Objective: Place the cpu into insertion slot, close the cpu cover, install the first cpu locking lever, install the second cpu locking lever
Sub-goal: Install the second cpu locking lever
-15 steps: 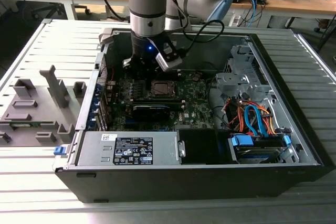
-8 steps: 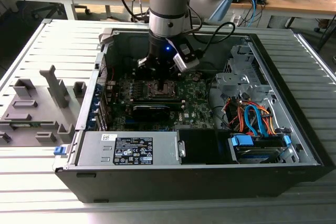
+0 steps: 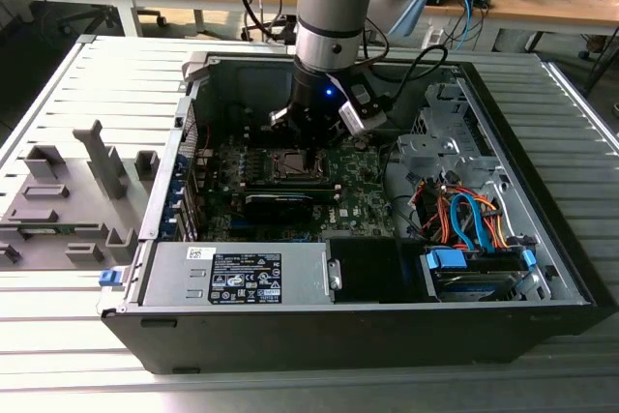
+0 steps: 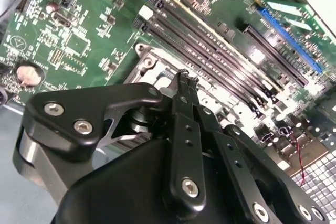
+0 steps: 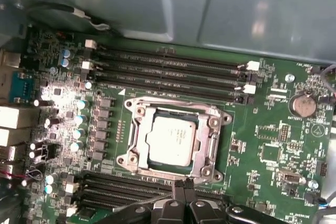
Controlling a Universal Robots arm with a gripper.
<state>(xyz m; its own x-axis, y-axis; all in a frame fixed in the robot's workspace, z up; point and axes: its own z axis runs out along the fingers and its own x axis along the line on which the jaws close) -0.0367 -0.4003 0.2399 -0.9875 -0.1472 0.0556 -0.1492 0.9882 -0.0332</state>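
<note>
The cpu (image 5: 170,139), a silver-grey square chip, lies flat in the insertion slot (image 5: 218,121) on the green board. The cpu cover (image 5: 137,136), a metal frame plate, lies down around the chip. My gripper (image 5: 184,184) is shut, with its black fingertips pressed together just beside one edge of the socket. In the second wrist view the gripper (image 4: 186,77) points down at the socket's metal corner (image 4: 149,59). A thin metal rod (image 5: 147,201) runs close by the fingertips; whether they touch it I cannot tell. In the exterior view the gripper (image 3: 306,142) hangs over the socket (image 3: 290,166).
The board sits inside an open black computer case (image 3: 542,278). Long black memory slots (image 5: 173,66) flank the socket on two sides. A power supply box (image 3: 237,278) and orange and blue cables (image 3: 464,220) lie toward the front. Grey fixtures (image 3: 68,191) stand at the exterior view's left.
</note>
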